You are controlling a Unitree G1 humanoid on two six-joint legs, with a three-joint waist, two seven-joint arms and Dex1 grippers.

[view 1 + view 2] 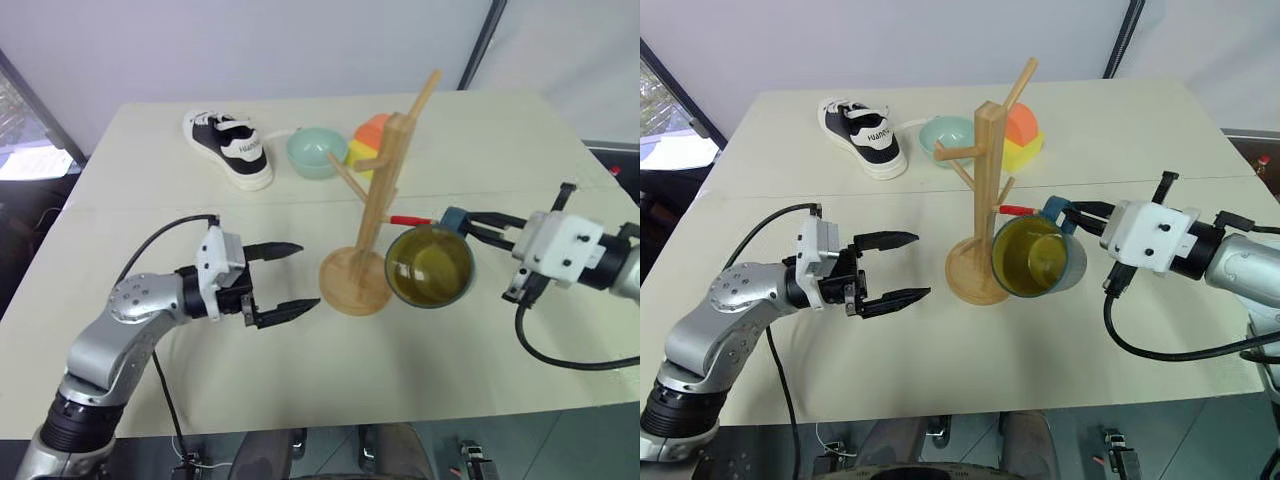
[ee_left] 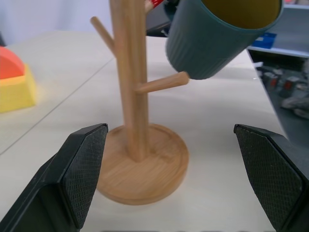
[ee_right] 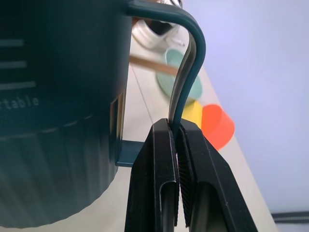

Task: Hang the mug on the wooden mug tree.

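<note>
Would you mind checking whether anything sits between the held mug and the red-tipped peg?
Nothing visible does: the mug, gripped by its handle in the right tool, hangs tilted beside the wooden mug tree, its handle near the red-tipped peg.

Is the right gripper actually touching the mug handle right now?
Touching. In the right wrist view, the right gripper has both black fingers pinched shut on the thin loop handle of the mug, with no gap on either side.

Teal mug point(image 1: 432, 268) with yellow-green inside, pale wooden mug tree point(image 1: 375, 200), black-and-white shoe point(image 1: 229, 148).
</note>
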